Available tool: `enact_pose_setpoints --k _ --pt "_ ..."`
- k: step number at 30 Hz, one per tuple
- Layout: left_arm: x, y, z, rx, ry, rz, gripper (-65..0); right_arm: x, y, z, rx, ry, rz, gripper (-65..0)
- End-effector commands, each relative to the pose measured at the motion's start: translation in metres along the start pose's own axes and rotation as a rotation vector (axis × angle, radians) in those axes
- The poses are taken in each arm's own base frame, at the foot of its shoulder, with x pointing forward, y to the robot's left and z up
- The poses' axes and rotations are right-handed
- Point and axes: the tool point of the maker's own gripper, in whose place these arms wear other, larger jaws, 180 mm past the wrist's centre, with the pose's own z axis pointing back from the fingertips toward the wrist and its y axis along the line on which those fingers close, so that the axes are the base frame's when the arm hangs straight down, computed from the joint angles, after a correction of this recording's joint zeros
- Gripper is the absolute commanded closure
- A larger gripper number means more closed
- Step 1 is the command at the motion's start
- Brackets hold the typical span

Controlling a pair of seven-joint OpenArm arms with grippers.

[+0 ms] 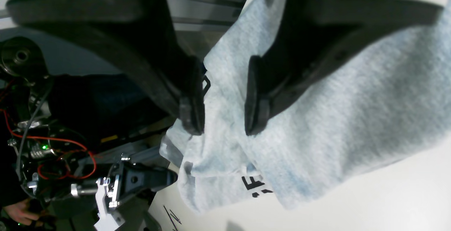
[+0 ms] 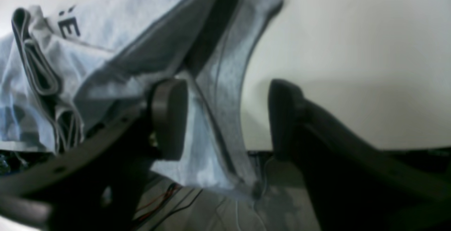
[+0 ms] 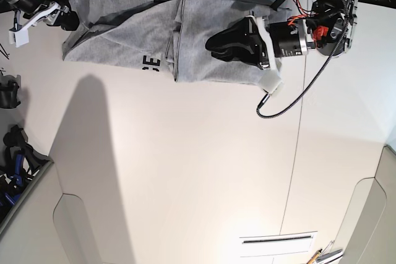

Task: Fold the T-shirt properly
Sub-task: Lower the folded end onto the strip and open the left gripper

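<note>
— Since the shirt (image 3: pixel 161 35) stretches sideways along the table's (image 3: pixel 185 171) far edge, which arm is nearer?

— The left pincer (image 3: pixel 213 46) hangs over one end, jaws apart, cloth between the pads but not clamped. The right pincer (image 2: pixel 225 118) sits at the shirt's other end, jaws wide, a hem edge running through the gap, unheld.

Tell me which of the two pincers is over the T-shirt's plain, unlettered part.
The left pincer, at the base view's right, sits over the plain grey part of the T-shirt. The right pincer is at the opposite end, beyond the dark lettering.
</note>
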Motion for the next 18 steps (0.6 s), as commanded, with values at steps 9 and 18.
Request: enact_pose_setpoints --k 9,18 --pt "0.012 -0.006 0.002 -0.025 -0.038 -0.021 -22.7 0.003 -0.006 0.0 0.011 -0.025 -0.025 -36.0" --pt "0.019 -0.006 0.001 -0.025 -0.046 -0.037 -22.7 -0.009 -0.004 -0.022 0.142 -0.014 -0.182 -36.0"
